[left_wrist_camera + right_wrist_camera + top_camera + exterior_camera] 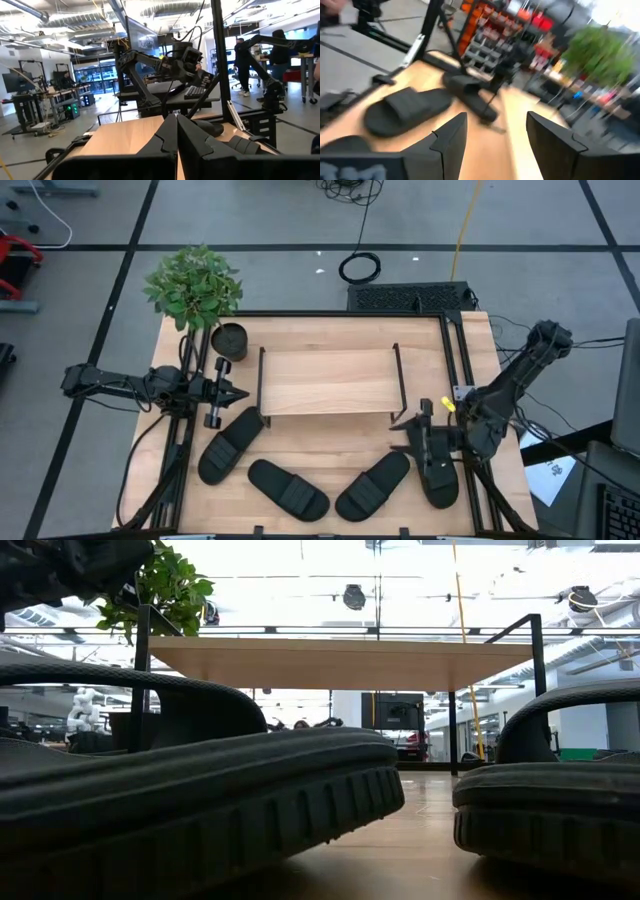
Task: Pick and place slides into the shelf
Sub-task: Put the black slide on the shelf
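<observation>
Open, bare worktop (330, 442) in front of the shelf (328, 381), between its front edge and the row of four slides. Under the shelf's wooden top board, free room from the front; at either end, closed by thin black side frames. Crowded along the near edge: far-left slide (229, 444), second slide (288, 488), third slide (373, 485), far-right slide (437, 470), with narrow gaps between neighbours. Blocked at the back left corner by a potted plant (196, 288). Beside each shelf end, narrow room only, taken by the left gripper (238, 392) and right gripper (404, 423).
</observation>
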